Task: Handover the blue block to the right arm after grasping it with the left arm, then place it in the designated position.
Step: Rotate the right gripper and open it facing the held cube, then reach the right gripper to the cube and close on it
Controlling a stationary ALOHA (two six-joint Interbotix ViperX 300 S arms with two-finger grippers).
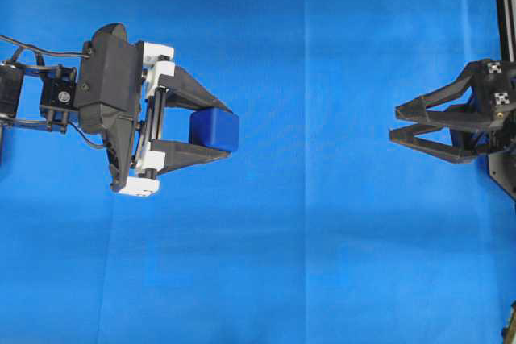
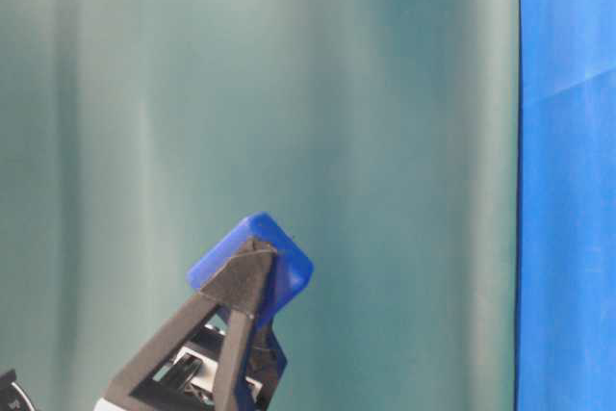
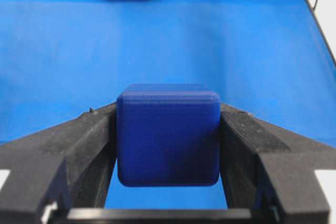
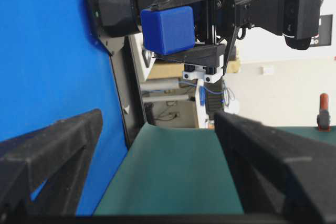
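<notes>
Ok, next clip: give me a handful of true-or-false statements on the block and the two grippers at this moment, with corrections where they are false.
1. The left gripper is shut on the blue block. True.
2. The right gripper also touches the block. False: a wide stretch of blue cloth lies between them in the overhead view.
3. The right gripper is open and holds nothing. True.
4. The block rests on the cloth. False: the table-level view shows it held up between the left gripper's fingers.
5. The two grippers point toward each other. True.
</notes>
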